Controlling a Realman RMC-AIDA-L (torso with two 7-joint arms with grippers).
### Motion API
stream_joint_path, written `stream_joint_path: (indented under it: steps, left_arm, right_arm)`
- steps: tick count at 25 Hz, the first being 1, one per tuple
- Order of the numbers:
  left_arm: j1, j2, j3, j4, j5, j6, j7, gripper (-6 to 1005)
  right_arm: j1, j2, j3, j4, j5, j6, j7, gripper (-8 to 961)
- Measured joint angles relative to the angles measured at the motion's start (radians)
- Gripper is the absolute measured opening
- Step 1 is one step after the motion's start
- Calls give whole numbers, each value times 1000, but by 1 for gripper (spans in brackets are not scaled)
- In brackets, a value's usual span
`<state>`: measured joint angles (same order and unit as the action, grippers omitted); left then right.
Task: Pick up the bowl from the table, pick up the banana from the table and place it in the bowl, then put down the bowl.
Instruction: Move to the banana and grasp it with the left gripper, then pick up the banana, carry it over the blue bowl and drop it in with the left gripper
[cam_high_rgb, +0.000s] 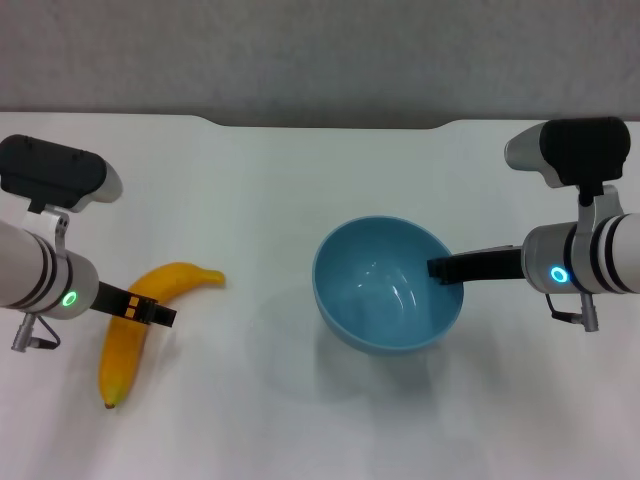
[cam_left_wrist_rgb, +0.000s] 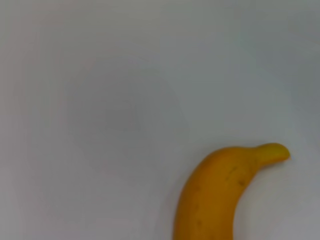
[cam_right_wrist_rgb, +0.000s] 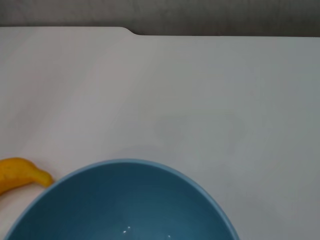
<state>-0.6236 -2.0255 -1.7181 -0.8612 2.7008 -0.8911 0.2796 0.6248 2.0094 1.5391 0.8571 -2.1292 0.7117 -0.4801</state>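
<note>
1. We've got the right gripper (cam_high_rgb: 440, 268) clamped on the near-right rim of the bowl (cam_high_rgb: 385, 290), one dark finger reaching over the edge into it. The bowl looks tilted and lifted a bit, with a soft shadow on the table (cam_high_rgb: 300, 170) under it, so we'd say the pickup is done or close to it.

2. The left gripper (cam_high_rgb: 150, 312) sits right across the middle of the banana (cam_high_rgb: 135, 335). The finger with yellow marks lies over the fruit, but we honestly can't tell if it's squeezing or just hovering.

3. The banana looks to be lying flat on the table, well to the left of the bowl, stem end pointing toward it. So the banana grab is in progress at best.

4. What's left, as we read it: lift the banana, carry it over, drop it in the bowl, then set the bowl down.

5. Hard to see: neither wrist view shows its own fingers. The left wrist view cuts the banana off and shows only its stem half; the right wrist view shows just the bowl's far rim and the banana tip.
</note>
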Motion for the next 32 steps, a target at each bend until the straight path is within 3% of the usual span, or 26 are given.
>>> stream_joint_path:
  steps: [6,7,13,23,32]
  left_arm:
    - [2,0,-2,1,1,17,-3,872]
    - [2,-1,-2,2,2,20,-3,746]
    - [1,-4,13,6,62,27,-38,491]
    - [0,-4,36,-1,68,33,-63,443]
    - [7,1,23,-153,35,-28,-76,436]
  right_arm:
    - [0,0,1,2,0,0,0,29]
    - [1,0,1,2,0,0,0,29]
    - [1,0,-1,8,0,0,0,29]
    - [-9,1,2,11,0,-1,0,28]
    - [-10,-2,31,-24,0,-2,0,28]
